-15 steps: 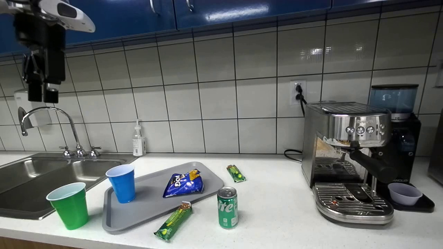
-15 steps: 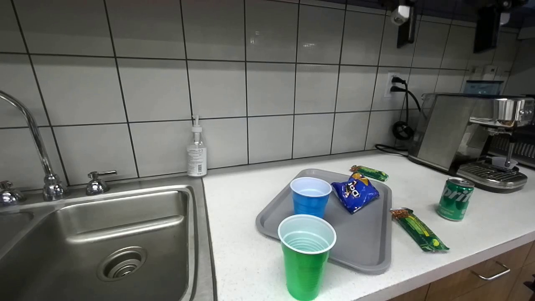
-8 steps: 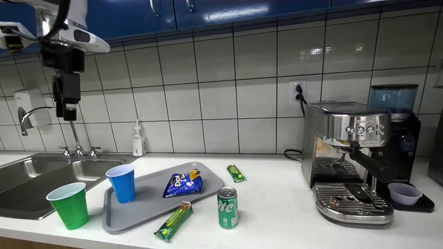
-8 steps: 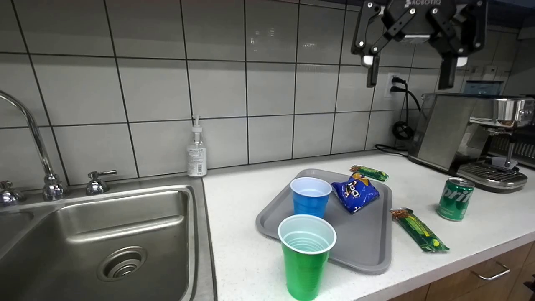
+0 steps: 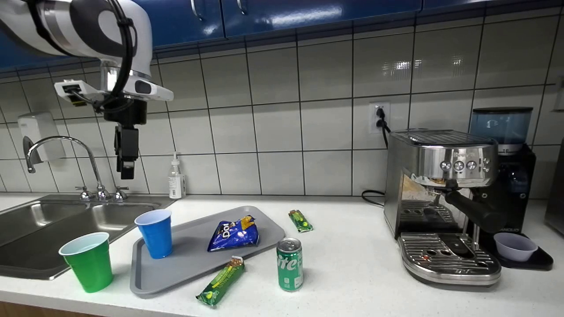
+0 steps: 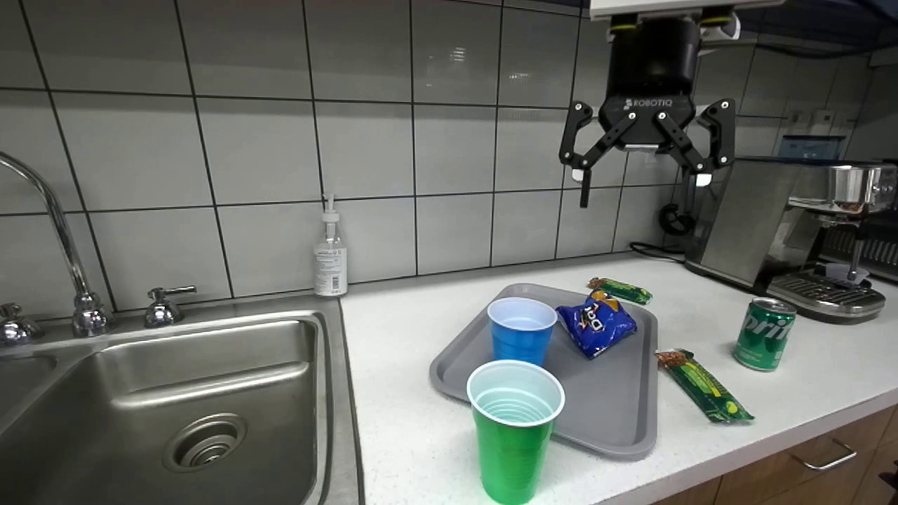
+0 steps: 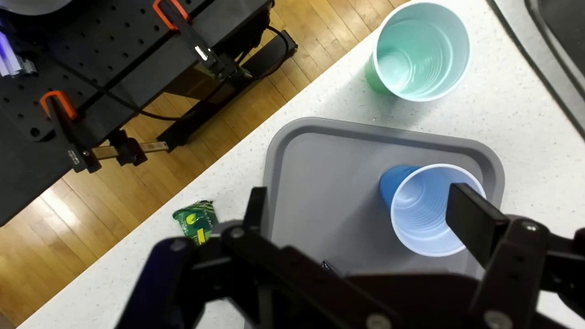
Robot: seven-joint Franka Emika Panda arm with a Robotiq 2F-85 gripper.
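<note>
Gripper (image 6: 637,199) seen high above counter (image 5: 343,255), fingers spread, nothing gripped; no grasp made yet. Blue cup (image 5: 155,235) and chip bag (image 5: 233,235) already placed on tray (image 5: 189,259); green cup (image 5: 90,266) and soda can (image 5: 290,268) left outside, on counter.

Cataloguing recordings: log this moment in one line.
gripper: open, empty, midair | gray tray: blue plastic cup, blue snack bag | counter: green plastic cup, Sprite can
</note>
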